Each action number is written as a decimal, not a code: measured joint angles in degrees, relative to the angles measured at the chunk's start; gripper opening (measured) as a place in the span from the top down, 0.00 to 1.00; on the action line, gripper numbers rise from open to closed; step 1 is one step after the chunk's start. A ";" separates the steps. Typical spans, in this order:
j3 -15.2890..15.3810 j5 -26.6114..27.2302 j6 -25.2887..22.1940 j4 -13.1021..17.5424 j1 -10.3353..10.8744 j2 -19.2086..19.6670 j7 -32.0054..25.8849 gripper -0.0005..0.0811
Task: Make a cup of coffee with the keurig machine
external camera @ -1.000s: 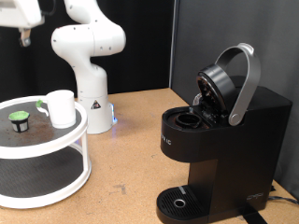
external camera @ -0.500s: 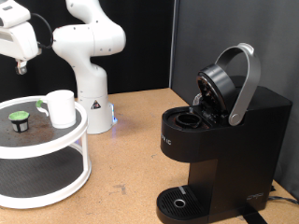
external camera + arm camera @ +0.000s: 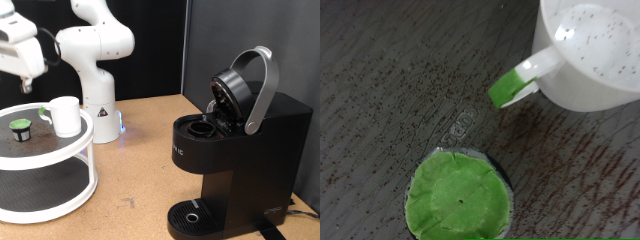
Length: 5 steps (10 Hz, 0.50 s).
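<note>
The white cup stands on the top shelf of a round white two-tier stand at the exterior view's left. It also shows in the wrist view, with a green-tipped handle. A green-topped dark pod sits beside it, and shows in the wrist view. My gripper hangs above the stand, over the pod, touching nothing. Its fingers do not show in the wrist view. The black keurig machine stands at the right with its lid and silver handle raised and the pod chamber open.
The white robot base stands behind the stand. A dark panel rises behind the machine. The wooden tabletop lies between stand and machine. The drip base is at the machine's foot.
My gripper has come down from the exterior view's top left corner towards the stand and the pod. Cup, pod and machine have not moved.
</note>
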 joint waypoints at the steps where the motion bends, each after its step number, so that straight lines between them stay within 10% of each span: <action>1: -0.56 -0.82 2.24 -1.32 -0.05 0.99 0.30 0.02; 5: -3.20 -2.38 12.11 -4.92 -0.04 5.88 0.34 0.02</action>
